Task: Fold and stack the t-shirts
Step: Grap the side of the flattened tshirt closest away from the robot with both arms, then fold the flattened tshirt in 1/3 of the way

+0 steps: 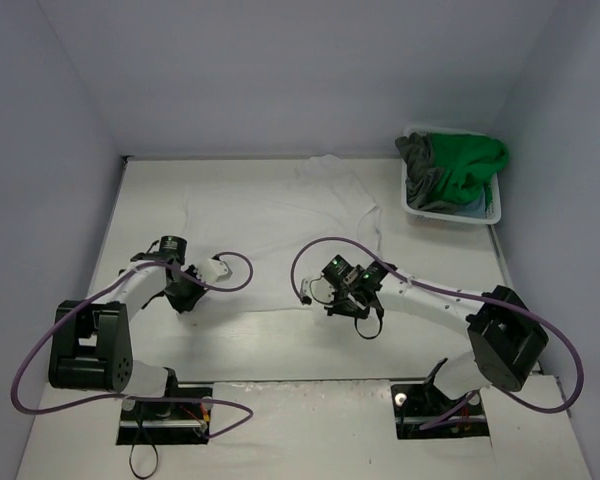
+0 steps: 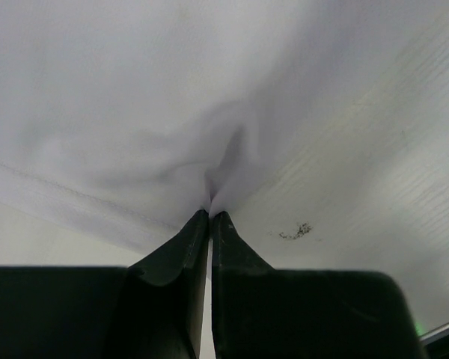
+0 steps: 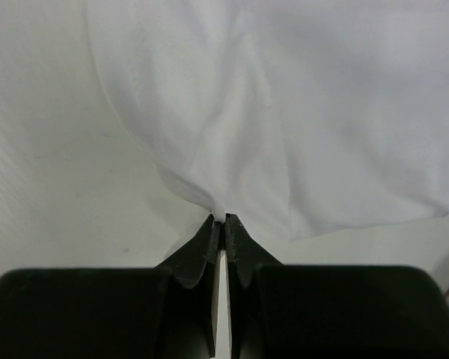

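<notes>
A white t-shirt [image 1: 280,215] lies spread flat across the middle of the table. My left gripper [image 1: 187,295] is at the shirt's near left edge. In the left wrist view it [image 2: 210,215] is shut on a pinched fold of the white cloth [image 2: 135,112]. My right gripper [image 1: 350,308] is at the near right edge, and in the right wrist view it [image 3: 224,219] is shut on a gathered bit of the same shirt [image 3: 322,112]. A bright green shirt [image 1: 470,160] and a dark grey one [image 1: 417,157] are heaped in the basket.
The white plastic laundry basket [image 1: 450,212] stands at the back right corner, against the right wall. Grey walls close the table on the left, back and right. Purple cables [image 1: 310,255] loop over the arms. A small dark smudge [image 2: 295,232] marks the tabletop.
</notes>
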`<action>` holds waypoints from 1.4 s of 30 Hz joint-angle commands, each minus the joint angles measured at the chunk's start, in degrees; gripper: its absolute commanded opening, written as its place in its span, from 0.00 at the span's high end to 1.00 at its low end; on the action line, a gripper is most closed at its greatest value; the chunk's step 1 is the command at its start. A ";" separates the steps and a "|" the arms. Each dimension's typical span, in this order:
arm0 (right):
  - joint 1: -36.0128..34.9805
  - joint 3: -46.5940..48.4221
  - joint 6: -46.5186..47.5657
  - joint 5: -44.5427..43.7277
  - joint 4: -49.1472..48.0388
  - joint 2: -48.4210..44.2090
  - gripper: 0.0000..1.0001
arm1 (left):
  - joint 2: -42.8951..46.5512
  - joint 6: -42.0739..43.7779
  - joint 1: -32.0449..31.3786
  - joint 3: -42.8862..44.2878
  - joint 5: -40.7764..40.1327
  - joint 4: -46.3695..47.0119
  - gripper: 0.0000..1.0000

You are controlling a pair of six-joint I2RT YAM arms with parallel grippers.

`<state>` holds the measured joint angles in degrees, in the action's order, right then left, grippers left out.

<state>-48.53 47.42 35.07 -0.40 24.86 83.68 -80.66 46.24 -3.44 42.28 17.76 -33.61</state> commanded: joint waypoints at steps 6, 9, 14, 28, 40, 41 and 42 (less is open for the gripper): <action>3.79 6.63 3.34 -0.21 0.45 -3.52 1.00 | 4.02 1.31 -0.16 3.86 -1.76 -7.70 1.00; 5.46 8.39 4.48 -0.12 0.45 -3.09 1.00 | 4.64 1.05 -0.16 5.35 -2.03 -8.49 1.00; 9.76 11.73 7.29 -0.12 0.45 -1.42 1.00 | 5.08 0.87 -0.16 7.11 -2.38 -9.28 1.00; 19.00 25.87 12.83 3.92 0.27 9.30 1.00 | 0.86 -0.97 -0.16 12.82 -3.78 -7.44 1.00; 22.42 38.97 14.15 4.89 -0.08 20.38 1.00 | -5.64 -8.79 -0.25 19.94 -9.93 2.75 1.00; 22.69 39.67 14.24 4.80 -0.08 21.08 1.00 | -6.78 -8.97 -0.16 20.47 -10.02 3.19 1.00; 23.04 40.90 14.32 4.80 -0.08 22.39 1.00 | -7.31 -9.23 -0.16 21.43 -10.11 3.37 1.00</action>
<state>-26.63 84.33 48.27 4.56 25.08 104.84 -87.31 39.57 -3.44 59.81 9.82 -33.69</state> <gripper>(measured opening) 0.009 0.006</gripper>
